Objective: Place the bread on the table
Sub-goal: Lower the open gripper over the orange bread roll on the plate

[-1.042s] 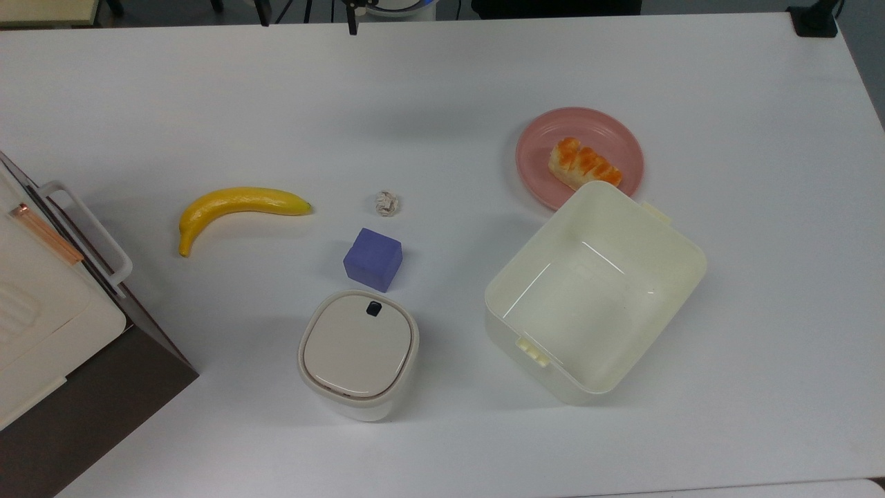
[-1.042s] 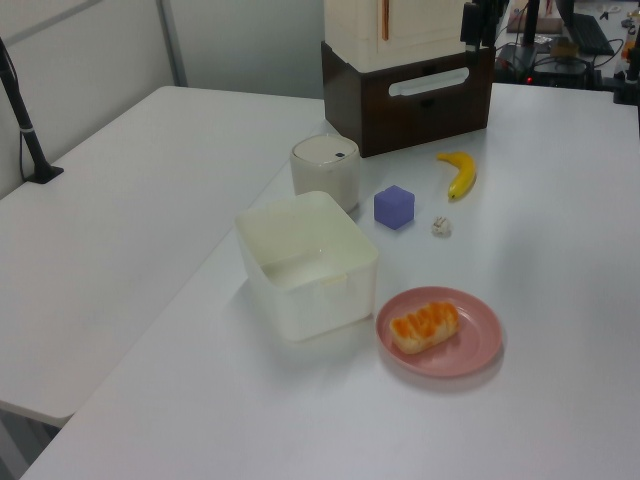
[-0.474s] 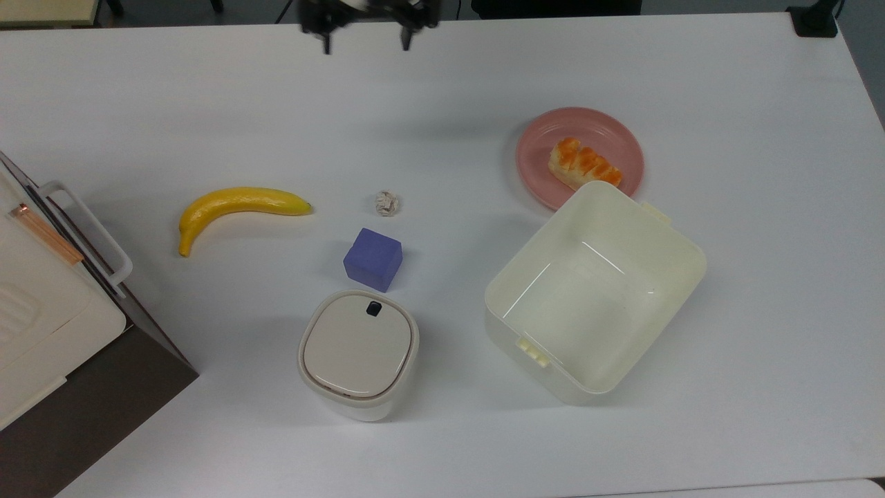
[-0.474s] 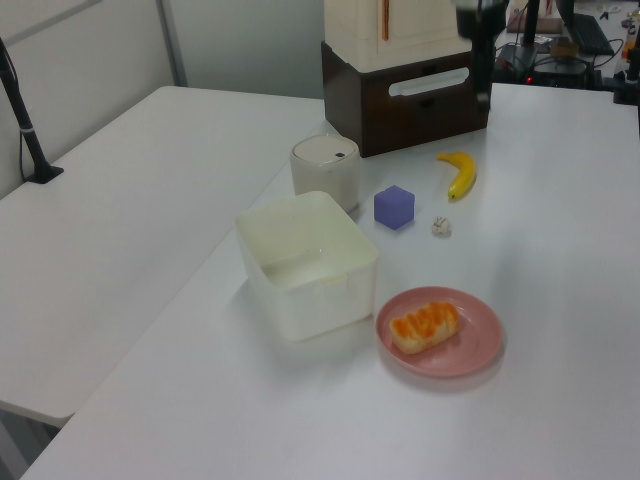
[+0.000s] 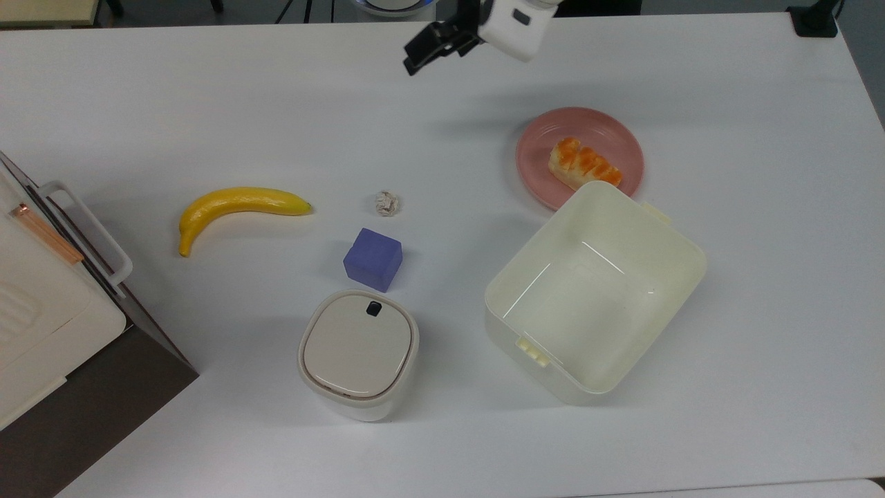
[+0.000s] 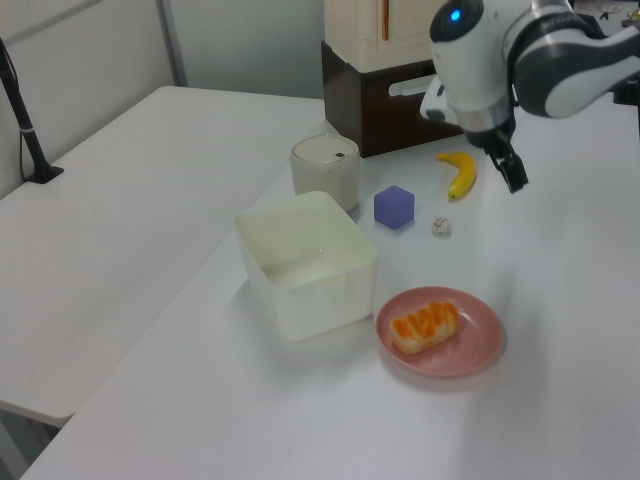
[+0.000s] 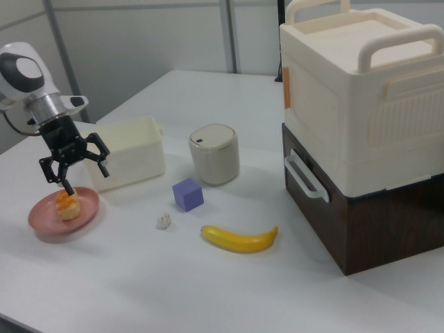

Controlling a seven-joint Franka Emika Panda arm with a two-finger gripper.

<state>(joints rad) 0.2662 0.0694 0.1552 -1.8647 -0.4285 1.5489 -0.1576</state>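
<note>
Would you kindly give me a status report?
Gripper open, empty, above table. Bread on pink plate. Cream bin beside plate.

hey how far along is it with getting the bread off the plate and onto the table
Nothing is done yet: the bread lies on the pink plate. In hand: the pincer is open and empty, above the table, apart from the bread. Left: grasp the bread, lift it, set it on bare tabletop.

Bright even overhead light, soft faint shadows, mild white tabletop [image 5: 207,104] glare
</note>
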